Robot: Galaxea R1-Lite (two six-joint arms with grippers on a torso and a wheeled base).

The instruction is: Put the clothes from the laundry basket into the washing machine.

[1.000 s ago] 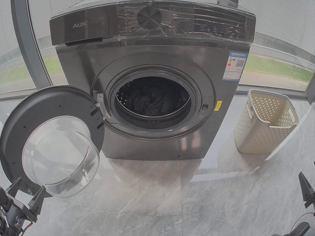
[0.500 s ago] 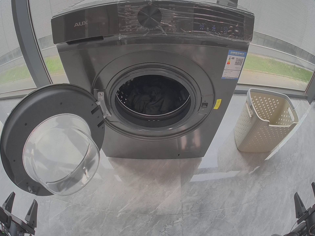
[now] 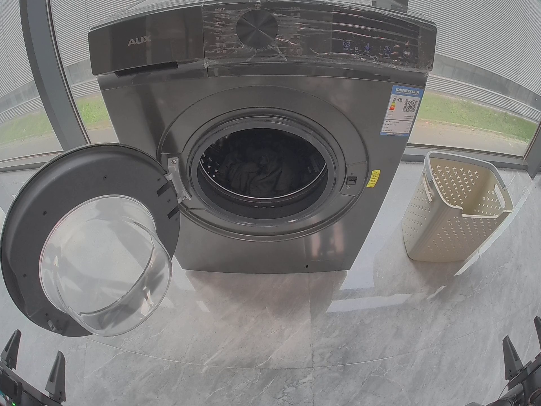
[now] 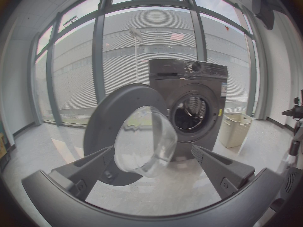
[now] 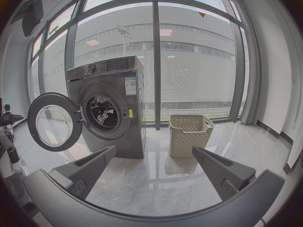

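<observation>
The grey washing machine [image 3: 259, 142] stands ahead with its round door [image 3: 90, 238] swung wide to the left. Dark clothes [image 3: 259, 167] lie inside the drum. To the machine's right stands the cream laundry basket [image 3: 456, 210], and I see nothing in the part of its inside that shows. My left gripper [image 3: 32, 361] is low at the bottom left corner, open and holding nothing, below the door. My right gripper [image 3: 524, 345] sits at the bottom right corner, also open and holding nothing. The wrist views show each gripper [image 4: 153, 152] [image 5: 153, 153] with its jaws wide apart, the machine [image 4: 192, 104] [image 5: 107, 111] and the basket [image 4: 235, 128] [image 5: 189, 134].
Glossy grey marble floor [image 3: 293, 334] spreads between me and the machine. Tall windows [image 5: 195, 63] with dark frames run behind the machine and basket. The open door juts out over the floor on the left side.
Both grippers have dropped lower toward the bottom corners of the head view. The whole picture has shifted a little, so the camera has moved; machine, door and basket stand as before.
</observation>
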